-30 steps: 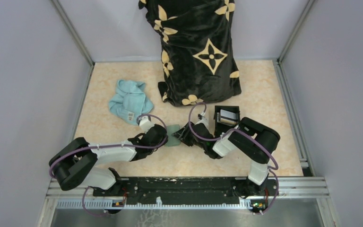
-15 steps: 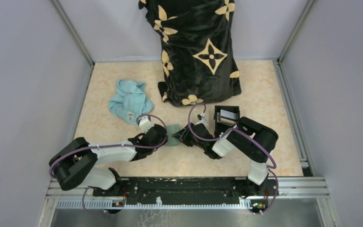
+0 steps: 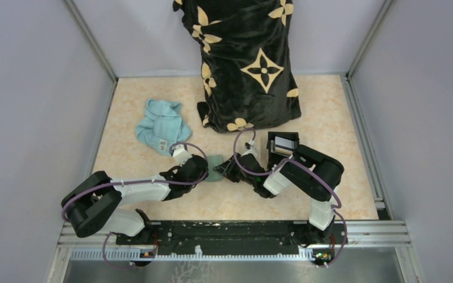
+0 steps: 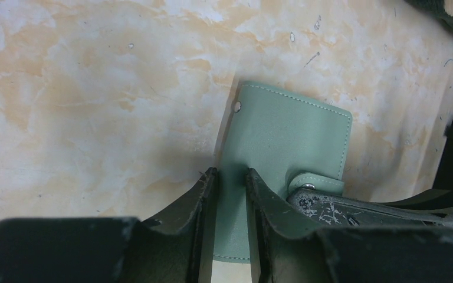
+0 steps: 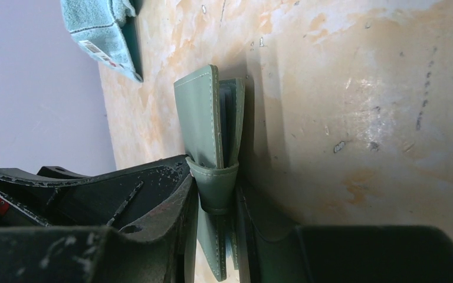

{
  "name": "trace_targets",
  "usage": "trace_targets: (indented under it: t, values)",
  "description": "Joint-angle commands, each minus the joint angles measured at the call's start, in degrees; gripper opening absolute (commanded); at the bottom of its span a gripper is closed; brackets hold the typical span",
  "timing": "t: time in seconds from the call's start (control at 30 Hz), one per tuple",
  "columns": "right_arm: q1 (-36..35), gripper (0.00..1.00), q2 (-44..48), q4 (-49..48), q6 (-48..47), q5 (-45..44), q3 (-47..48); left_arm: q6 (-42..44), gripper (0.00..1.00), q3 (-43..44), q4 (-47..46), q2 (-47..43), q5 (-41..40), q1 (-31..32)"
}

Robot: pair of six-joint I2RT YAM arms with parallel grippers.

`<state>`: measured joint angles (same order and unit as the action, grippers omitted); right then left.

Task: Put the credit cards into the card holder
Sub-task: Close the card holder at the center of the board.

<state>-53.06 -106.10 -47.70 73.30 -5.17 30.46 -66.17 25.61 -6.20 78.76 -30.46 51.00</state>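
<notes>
The sage-green card holder (image 3: pixel 215 167) lies folded on the table between my two grippers. In the left wrist view the card holder (image 4: pixel 289 132) shows its flat cover and snap strap, and my left gripper (image 4: pixel 231 191) is shut on its near edge. In the right wrist view the card holder (image 5: pixel 203 118) is seen edge-on, and my right gripper (image 5: pixel 217 215) is shut on it at the strap. From above, the left gripper (image 3: pixel 205 168) and right gripper (image 3: pixel 226 170) meet at the holder. A pale silvery face, likely the credit cards (image 3: pixel 281 143), shows in the black box.
The black square box (image 3: pixel 284 137) stands just behind the right arm. A light blue cloth (image 3: pixel 160 125) lies at the back left. A black bag with tan flower prints (image 3: pixel 248 65) stands at the back middle. Grey walls with metal rails enclose the table.
My right gripper's jaws have closed in onto the card holder, and the right arm has shifted slightly left. The left gripper has kept its grip and place.
</notes>
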Motion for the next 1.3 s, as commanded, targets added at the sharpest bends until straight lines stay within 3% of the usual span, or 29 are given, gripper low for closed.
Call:
trace_targets:
  t: [0.0,0.6,0.7,1.27]
  values:
    - [-2.1,0.00,-6.7,19.5,-3.6,6.1,-1.6,0.5,0.30,-1.4,7.6,2.7,6.4,0.9]
    - [-0.5,0.01,-4.9,17.1,-4.7,7.6,-1.5,0.3,0.30,-2.1,6.2,3.9,7.4,1.0]
    - [0.1,0.09,-5.3,15.9,-4.7,8.1,-0.8,0.1,0.29,-2.2,5.8,4.3,7.6,1.0]
    - [3.4,0.35,-8.3,8.1,-4.9,11.4,0.5,0.4,0.29,-2.5,6.4,3.7,7.5,1.2]
